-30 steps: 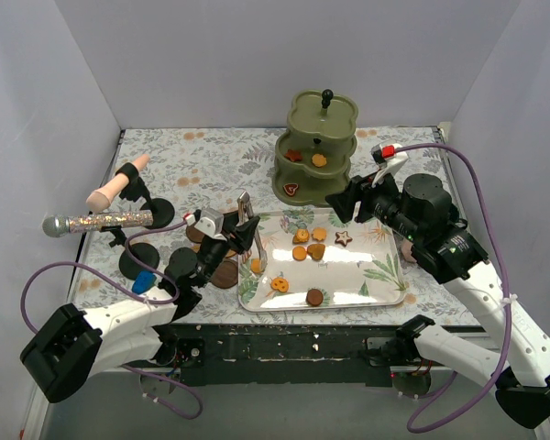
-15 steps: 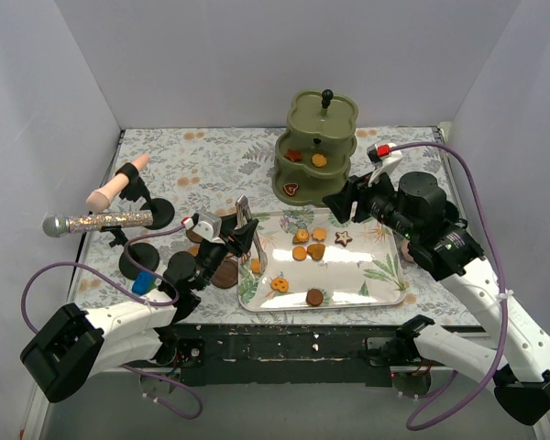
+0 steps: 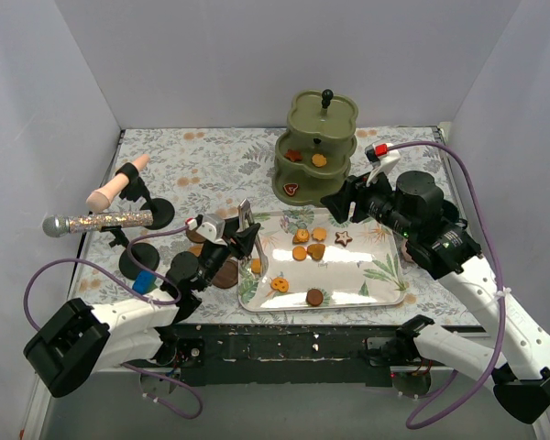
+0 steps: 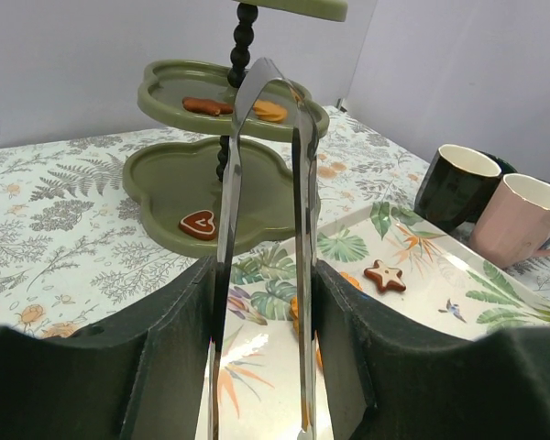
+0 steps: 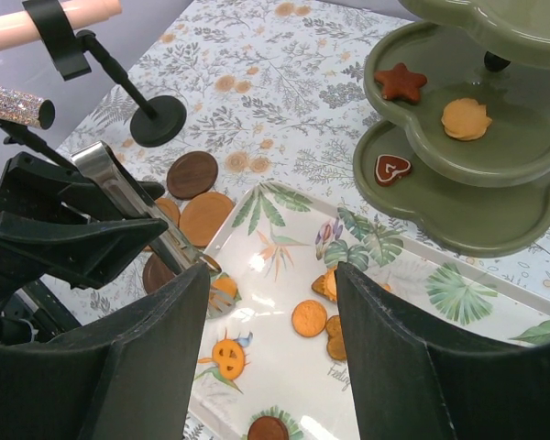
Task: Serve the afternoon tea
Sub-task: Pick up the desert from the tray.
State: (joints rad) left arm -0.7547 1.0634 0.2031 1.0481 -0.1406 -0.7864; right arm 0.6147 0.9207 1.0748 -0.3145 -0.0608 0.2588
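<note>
My left hand (image 4: pixel 261 302) is part closed on the tongs (image 4: pixel 227 202), held steeply, bend up, tips down beside an orange biscuit (image 5: pixel 223 291) at the tray's (image 3: pixel 348 270) left edge. My right hand (image 3: pixel 341 203) hovers open and empty farther off, nearer the stand (image 3: pixel 316 151).

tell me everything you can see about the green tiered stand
The stand is matte olive green, three scalloped tiers on a black beaded post topped by a black knob. It stands upright on the flowered tablecloth, just beyond the tray. The middle tier holds a brown star biscuit and an orange round biscuit; the bottom tier holds a heart biscuit. The top tier looks bare.
</note>
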